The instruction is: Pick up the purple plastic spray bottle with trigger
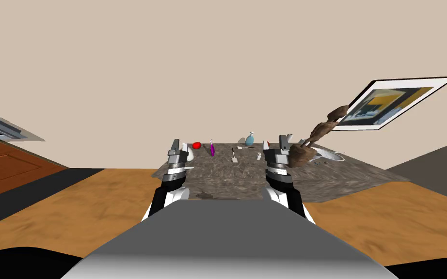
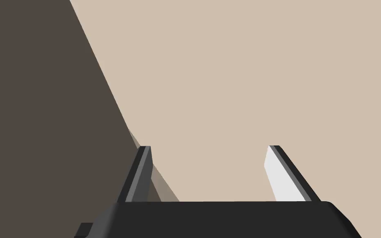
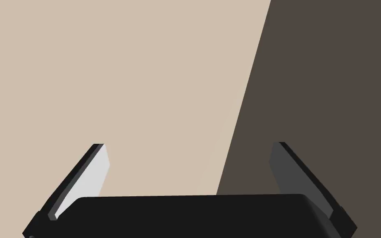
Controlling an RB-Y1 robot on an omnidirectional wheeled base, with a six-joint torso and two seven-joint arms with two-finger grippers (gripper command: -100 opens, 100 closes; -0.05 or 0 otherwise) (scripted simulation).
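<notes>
A beige wall point(image 1: 217, 58) closes the far side of the room as I look down across a wooden floor point(image 1: 96, 203) at a grey marbled table point(image 1: 247, 184). The table's far edge meets that wall, and its near edge lies just under my forearms. A framed picture point(image 1: 397, 102) hangs on the wall to my right. A brown branch-like piece point(image 1: 314, 133) rises over the table's right end, above a white bowl point(image 1: 331, 156).

Both arms reach over the near edge, well apart from each other. The left gripper point(image 2: 209, 147) has its fingers spread wide with nothing held, and the right gripper point(image 3: 188, 144) is likewise wide and holds nothing.

A blue bottle point(image 1: 249, 140) stands at the far edge, between the arms. The purple spray bottle point(image 1: 212, 148) stands on the table near the far edge. It is beyond the left gripper and to its right, apart from it, and closer to it than to the right gripper.

A red object point(image 1: 197, 145) sits just beside the spray bottle on its left, between it and the left gripper. Small white items point(image 1: 235, 156) lie to the bottle's right, apart from it. Open marbled surface runs in front of the bottle, between my two arms, back toward the near edge.
</notes>
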